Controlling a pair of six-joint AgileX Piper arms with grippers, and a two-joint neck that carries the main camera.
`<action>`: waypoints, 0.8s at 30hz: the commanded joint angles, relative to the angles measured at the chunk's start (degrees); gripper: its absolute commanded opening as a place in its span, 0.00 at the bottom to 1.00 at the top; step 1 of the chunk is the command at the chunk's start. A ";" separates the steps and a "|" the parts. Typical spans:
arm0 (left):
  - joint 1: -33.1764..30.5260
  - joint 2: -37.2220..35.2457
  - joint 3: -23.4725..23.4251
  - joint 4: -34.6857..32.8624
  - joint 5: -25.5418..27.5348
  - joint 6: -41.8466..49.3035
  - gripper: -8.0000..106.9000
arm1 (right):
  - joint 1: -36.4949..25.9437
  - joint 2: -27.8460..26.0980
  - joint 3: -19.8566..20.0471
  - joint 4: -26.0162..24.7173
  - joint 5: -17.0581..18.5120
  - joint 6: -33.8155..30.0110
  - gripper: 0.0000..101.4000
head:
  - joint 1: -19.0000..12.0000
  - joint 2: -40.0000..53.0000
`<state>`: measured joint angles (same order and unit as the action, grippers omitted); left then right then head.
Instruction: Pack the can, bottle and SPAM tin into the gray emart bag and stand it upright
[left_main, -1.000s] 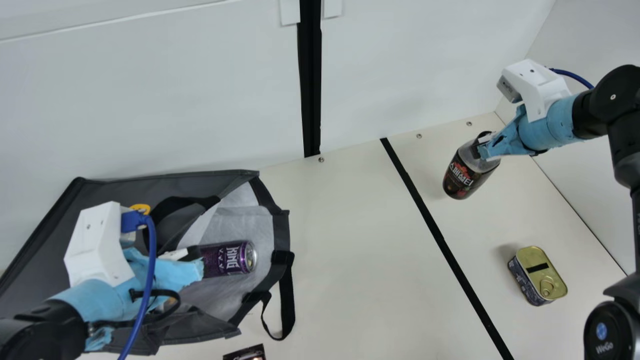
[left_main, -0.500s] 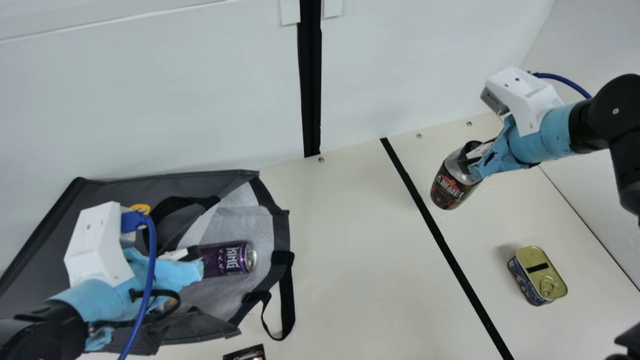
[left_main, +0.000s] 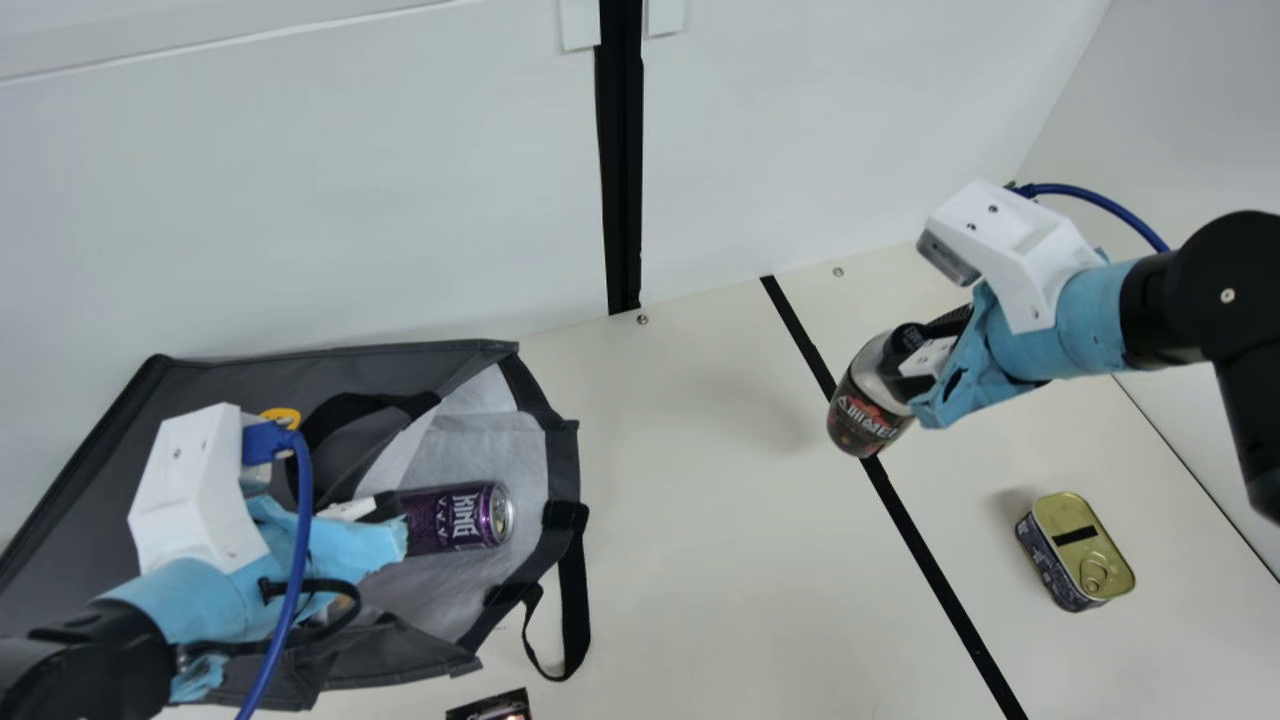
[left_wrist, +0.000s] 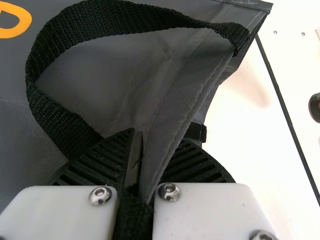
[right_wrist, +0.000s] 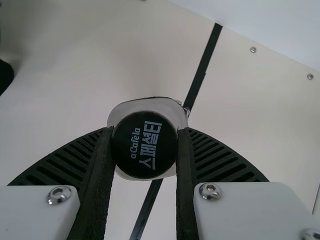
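Observation:
The gray bag (left_main: 240, 370) lies on its side at the main view's left, its mouth facing right. My left gripper (left_main: 385, 510) is at the bag's upper edge; in the left wrist view the left gripper (left_wrist: 142, 175) pinches the bag's gray fabric (left_wrist: 185, 85). Inside the mouth lies the purple can (left_main: 455, 517). My right gripper (left_main: 925, 370) holds the dark-labelled bottle (left_main: 865, 410) tilted over the black line. In the right wrist view the right gripper (right_wrist: 145, 155) grips it by its black cap (right_wrist: 145, 145). The SPAM tin (left_main: 1085, 550) sits at the right.
A black strap loop (left_main: 572, 600) hangs from the bag's mouth onto the table (left_main: 700, 500). A small dark packet (left_main: 492, 706) shows at the near edge. A white wall (left_main: 350, 200) stands behind, and a black line (left_main: 930, 560) crosses the table.
My right gripper has carried the bottle left and toward the near side, from right of the black line to over it. The left arm, bag, can and tin have stayed put.

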<state>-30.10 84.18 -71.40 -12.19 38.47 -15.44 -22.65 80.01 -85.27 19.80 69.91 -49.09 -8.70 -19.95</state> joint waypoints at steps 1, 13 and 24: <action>0.00 0.00 0.00 0.00 0.00 0.00 0.00 | 0.73 -1.14 1.06 0.02 -0.01 -0.22 0.00 | -1.30 -0.05; 0.00 0.00 0.00 0.00 0.00 0.00 0.00 | 6.31 -7.24 5.75 0.82 -0.01 0.28 0.00 | -1.30 -0.05; 0.00 0.00 0.00 0.00 0.00 0.00 0.00 | 12.86 -11.99 9.86 1.46 -0.01 2.56 0.00 | -1.30 -0.05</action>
<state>-30.10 84.18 -71.40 -12.19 38.47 -15.44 -10.62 68.36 -75.80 21.30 69.87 -46.84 -8.70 -19.95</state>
